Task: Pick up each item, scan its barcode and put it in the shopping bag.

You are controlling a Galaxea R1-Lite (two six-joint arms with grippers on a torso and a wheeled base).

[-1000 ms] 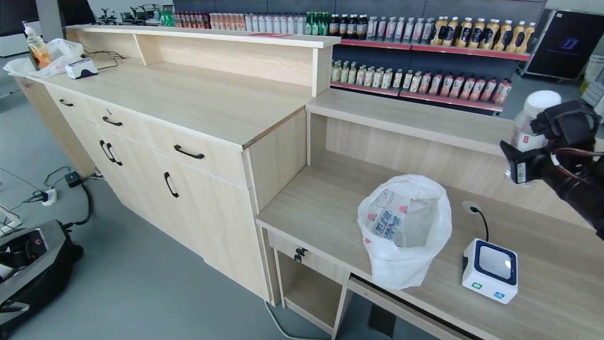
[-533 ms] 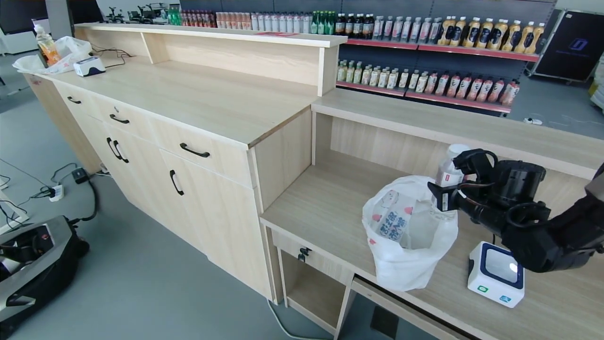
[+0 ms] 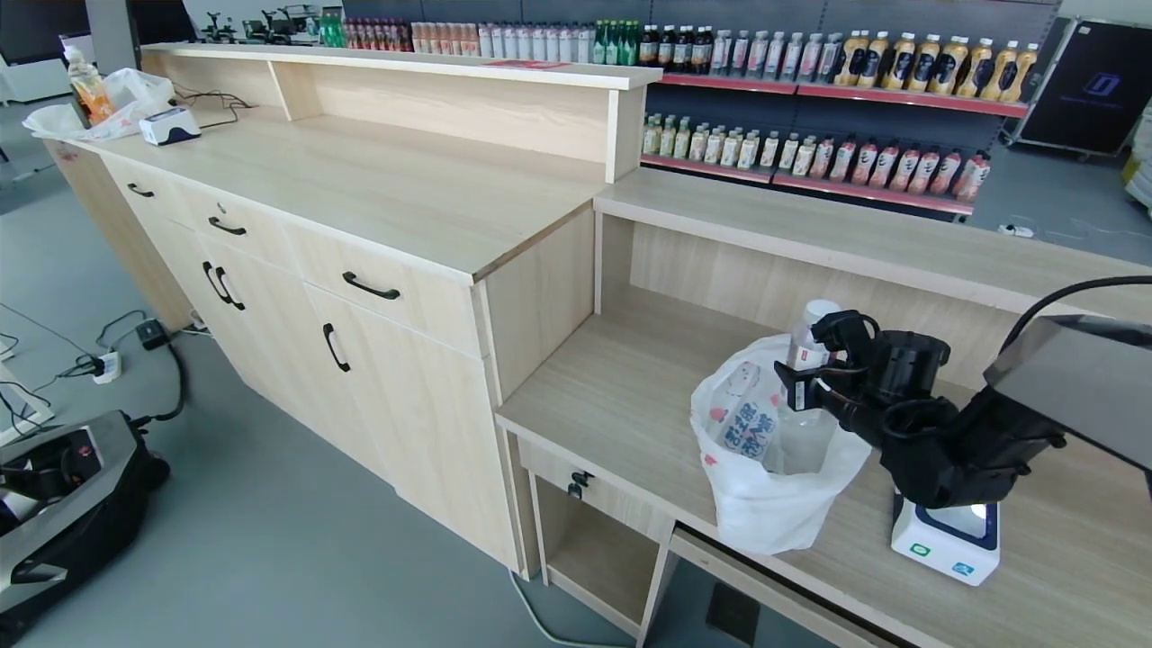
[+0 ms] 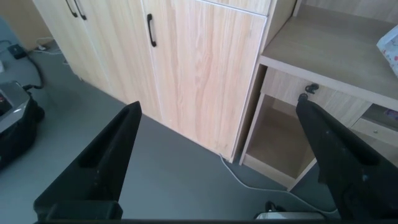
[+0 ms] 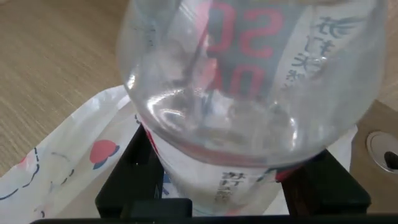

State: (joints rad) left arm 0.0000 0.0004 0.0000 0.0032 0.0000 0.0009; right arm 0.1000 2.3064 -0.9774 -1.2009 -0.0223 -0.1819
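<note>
Wooden checkout surface (image 3: 621, 396) — the right pincer (image 3: 813, 385) is clamped on a clear, white-capped bottle (image 3: 804, 340) at the shopping bag's (image 3: 765, 508) open mouth. Bagging step; next, probably lower, then release. Left pincer (image 4: 214, 155) hangs apart.

Left gripper (image 4: 217, 107) hanging over the grey floor (image 4: 174, 177), black fingers (image 4: 99, 162) spread wide with nothing between them.

Going by the clock from the gap between the fingers: a light wood cabinet door (image 4: 199, 68) with a black handle (image 4: 150, 30) is up around 12. The open cubby (image 4: 273, 140) under the counter (image 4: 329, 46) is at roughly 3, with a small black lock (image 4: 309, 89) on the drawer front right above it. A corner of the white shopping bag (image 4: 389, 46) pokes in on the counter at about 2, and some black case thing (image 4: 15, 118) sits on the floor at 9.
</note>
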